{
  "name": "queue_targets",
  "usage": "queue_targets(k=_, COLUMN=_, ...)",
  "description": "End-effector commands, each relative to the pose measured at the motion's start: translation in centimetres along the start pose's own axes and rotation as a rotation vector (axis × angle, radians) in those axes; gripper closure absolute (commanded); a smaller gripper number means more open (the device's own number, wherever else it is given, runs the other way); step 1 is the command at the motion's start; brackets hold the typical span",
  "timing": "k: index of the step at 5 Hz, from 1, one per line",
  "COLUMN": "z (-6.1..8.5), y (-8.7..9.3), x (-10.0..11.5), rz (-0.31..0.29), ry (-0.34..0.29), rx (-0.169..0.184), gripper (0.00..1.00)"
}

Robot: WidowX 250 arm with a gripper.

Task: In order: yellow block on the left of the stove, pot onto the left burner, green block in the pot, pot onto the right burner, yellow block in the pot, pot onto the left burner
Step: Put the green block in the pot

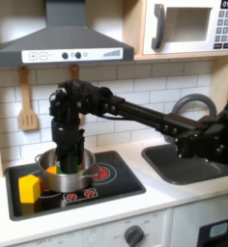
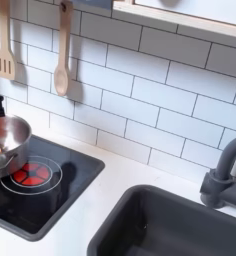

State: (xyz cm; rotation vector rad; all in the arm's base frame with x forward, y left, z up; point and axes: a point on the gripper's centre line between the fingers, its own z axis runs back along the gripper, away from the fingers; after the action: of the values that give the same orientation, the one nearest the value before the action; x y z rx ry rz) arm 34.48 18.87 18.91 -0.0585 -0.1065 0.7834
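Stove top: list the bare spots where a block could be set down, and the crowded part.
Free: the bright-centred burner and the stove edge toward the sink. Crowded: the other end, where pot, claw and yellow block sit close.

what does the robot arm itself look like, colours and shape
In the first exterior view the arm is matte black all over, built from chunky boxy segments linked by rounded joints, with a bulkier block at the wrist. Its gripper is black too, narrow and tapering downward. At this picture size no cables, logos or markings can be made out, and the jaws are too small and dark to describe.
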Motion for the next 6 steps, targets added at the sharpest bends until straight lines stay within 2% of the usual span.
queue_targets(k=1, z=-0.28, y=0.05, x=-0.01, rz=0.004, ry=0.009, rx=0.000, gripper=0.00)
queue_targets(k=4, z=-0.04, y=-0.04, x=0.17, rz=0.003, ry=-0.003, rx=-0.007, gripper=0.00)
queue_targets(k=5, z=-0.07, y=0.08, x=0.26, rz=0.007, ry=0.003, rx=-0.010, gripper=0.00)
queue_targets(k=6, z=0.50, y=-0.52, x=0.11, rz=0.004, ry=0.019, rx=-0.020, gripper=0.00)
